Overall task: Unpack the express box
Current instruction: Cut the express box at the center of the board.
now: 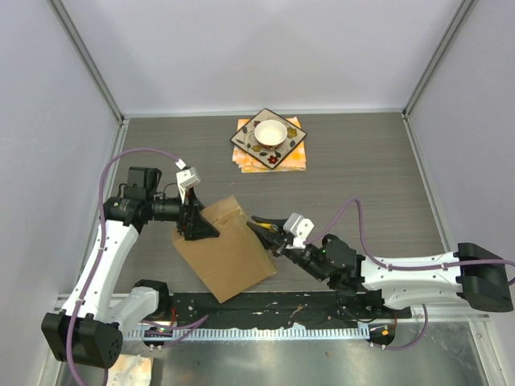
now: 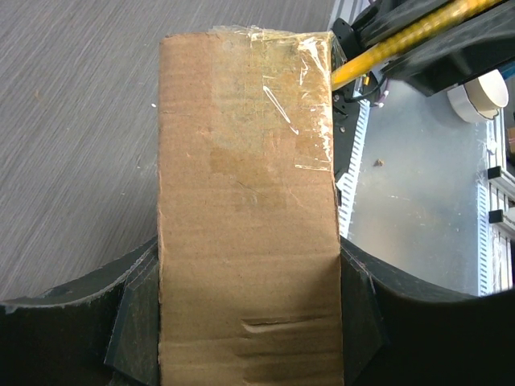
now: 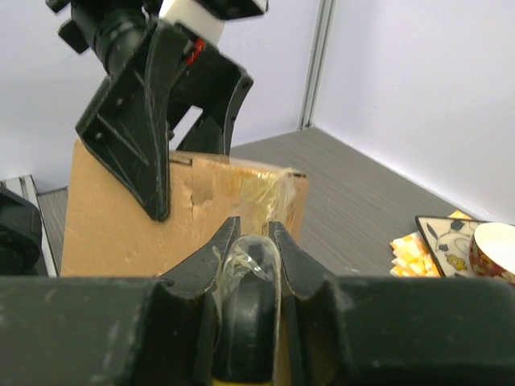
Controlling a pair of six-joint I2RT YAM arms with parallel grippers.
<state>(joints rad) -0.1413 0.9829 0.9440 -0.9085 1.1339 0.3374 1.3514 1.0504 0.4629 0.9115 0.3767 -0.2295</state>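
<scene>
Brown: 1 box (image 1: 229, 249); black: 2 grippers (image 1: 199, 225) (image 3: 251, 235); yellow: 1 tool (image 2: 394, 48).

Left end effector (image 1: 196, 226) grips wide; right end effector (image 1: 262, 227) pinches narrowly, facing it.

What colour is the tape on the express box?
Clear, glossy tape over the brown express box; left wrist view shows it best.

Matt brown cardboard express box (image 2: 241, 241), wrinkled glossy clear tape (image 2: 306, 121); smooth yellow tool (image 2: 402, 36).
</scene>
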